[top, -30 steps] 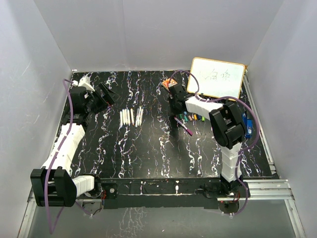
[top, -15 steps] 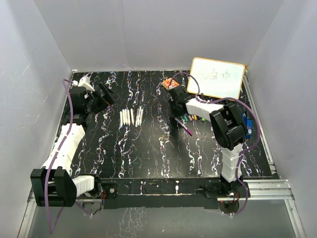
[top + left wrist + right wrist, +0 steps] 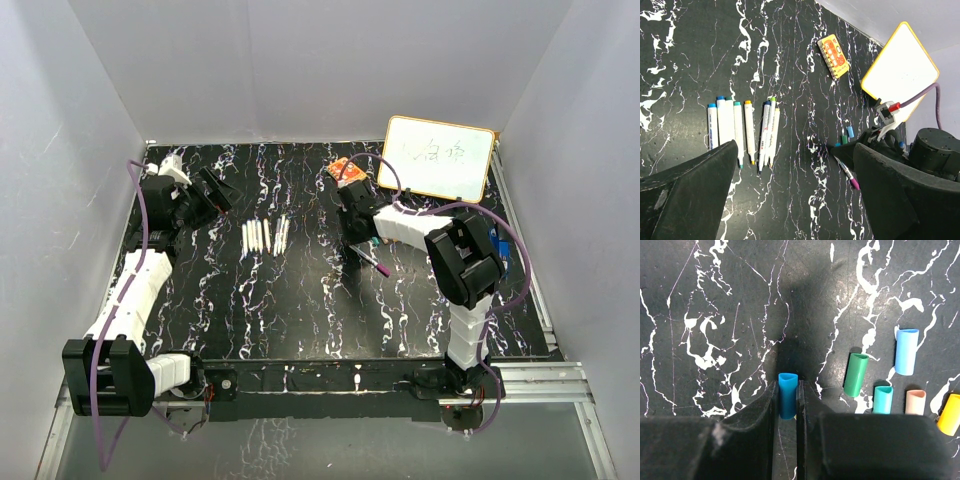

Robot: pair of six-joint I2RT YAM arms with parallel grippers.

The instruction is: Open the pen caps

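Note:
My right gripper (image 3: pixel 787 386) is shut on a blue pen cap (image 3: pixel 787 396), held between its fingers close over the black table. To its right, loose caps lie on the table: green (image 3: pixel 856 374), light blue (image 3: pixel 906 351), teal (image 3: pixel 883 399), pink (image 3: pixel 915 401) and yellow (image 3: pixel 951 412). In the top view the right gripper (image 3: pixel 352 236) is next to a marker with a purple cap (image 3: pixel 375 262). Several uncapped white markers (image 3: pixel 265 235) lie in a row at mid-left. My left gripper (image 3: pixel 215 192) is open and empty, raised at the back left; its wrist view (image 3: pixel 795 150) shows the marker row (image 3: pixel 742 130).
A whiteboard (image 3: pixel 438 157) leans at the back right. An orange patterned notebook (image 3: pixel 347 168) lies just behind the right gripper. The table is black marble-patterned (image 3: pixel 300 300), with white walls on three sides.
My right gripper has moved nearer and slightly left, away from the orange notebook and down beside the purple-capped marker. The left arm has not moved.

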